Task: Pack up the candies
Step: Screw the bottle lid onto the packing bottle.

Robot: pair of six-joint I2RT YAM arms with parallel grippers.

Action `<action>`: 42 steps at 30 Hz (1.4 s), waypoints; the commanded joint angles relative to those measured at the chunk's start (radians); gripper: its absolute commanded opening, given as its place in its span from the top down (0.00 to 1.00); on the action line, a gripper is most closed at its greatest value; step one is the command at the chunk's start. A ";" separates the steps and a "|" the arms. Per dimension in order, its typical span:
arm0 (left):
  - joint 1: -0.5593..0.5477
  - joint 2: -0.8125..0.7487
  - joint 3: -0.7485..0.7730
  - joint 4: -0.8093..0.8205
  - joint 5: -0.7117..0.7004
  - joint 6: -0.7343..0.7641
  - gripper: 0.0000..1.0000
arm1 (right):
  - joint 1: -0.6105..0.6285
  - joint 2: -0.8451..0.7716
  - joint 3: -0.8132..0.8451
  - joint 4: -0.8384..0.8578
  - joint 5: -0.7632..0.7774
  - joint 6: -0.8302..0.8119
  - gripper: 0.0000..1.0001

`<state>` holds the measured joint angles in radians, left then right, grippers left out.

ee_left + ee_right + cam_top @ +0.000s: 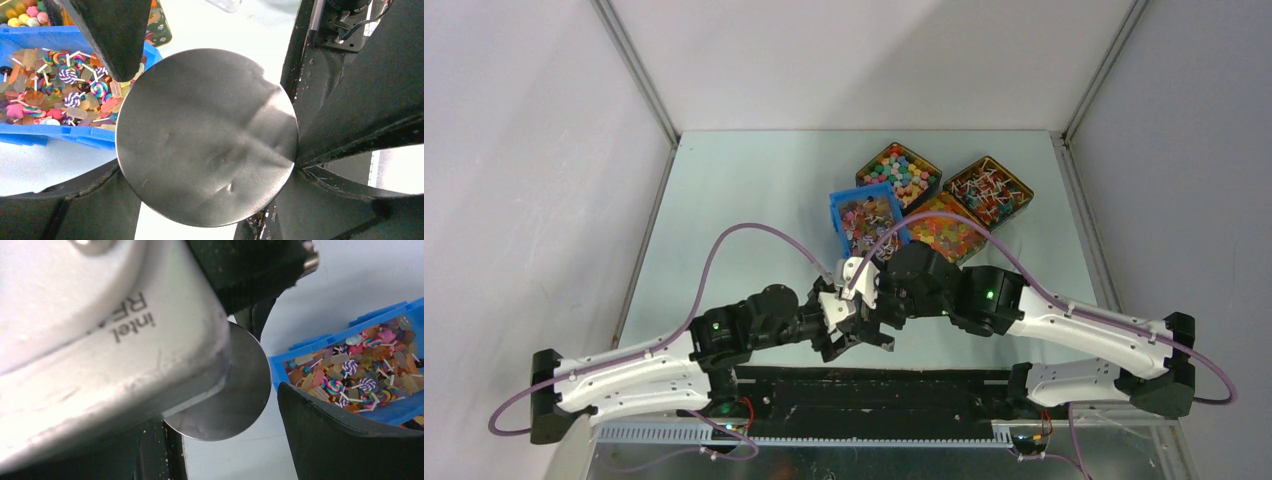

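- The pale worktop [744,200] carries four containers grouped at its far side, right of the middle.
- The left arm [634,365] and the right arm [1074,325] reach inward from their bases and meet over the near middle of the worktop, just short of the containers.
- The blue bin [837,205] is the container nearest the two wrists. It holds a jumble of small sweets and swirl lollipops [67,75] with thin white sticks.
- Three dark tins stand touching or just beside the bin. The far tin [934,178] is full of many-coloured pieces. The right tin [1027,195] holds stick lollipops. The near tin [913,216] sits against the bin's right side.
- A round metal disc [205,135], dull silver and slightly dented, fills the left wrist view. It hangs just in front of the blue bin.
- The left end effector [205,150] is clenched on the disc, with a dark finger pressed against its rim on each side.
- The right end effector [222,410] is released, its jaws standing wide around the disc. The one finger [350,440] that shows clearly is apart from the rim, with bare worktop between them.
- The candies [944,232], tiny orange, red and pink pieces, fill the near tin, well apart from both end effectors.
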<state>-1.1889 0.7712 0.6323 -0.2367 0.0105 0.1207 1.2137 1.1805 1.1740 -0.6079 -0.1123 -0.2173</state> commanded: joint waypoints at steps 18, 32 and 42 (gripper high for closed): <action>0.002 -0.059 0.062 -0.052 0.148 0.056 0.45 | -0.098 -0.146 -0.004 -0.163 -0.327 -0.253 0.01; 0.002 -0.022 0.079 -0.068 0.425 0.185 0.46 | -0.178 -0.089 0.029 -0.228 -0.697 -0.466 0.01; -0.004 0.030 0.108 -0.039 0.475 0.189 0.49 | -0.136 -0.008 0.039 -0.129 -0.638 -0.448 0.01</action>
<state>-1.1893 0.7998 0.6811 -0.3573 0.4362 0.2863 1.0569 1.1515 1.1725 -0.8013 -0.7624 -0.6518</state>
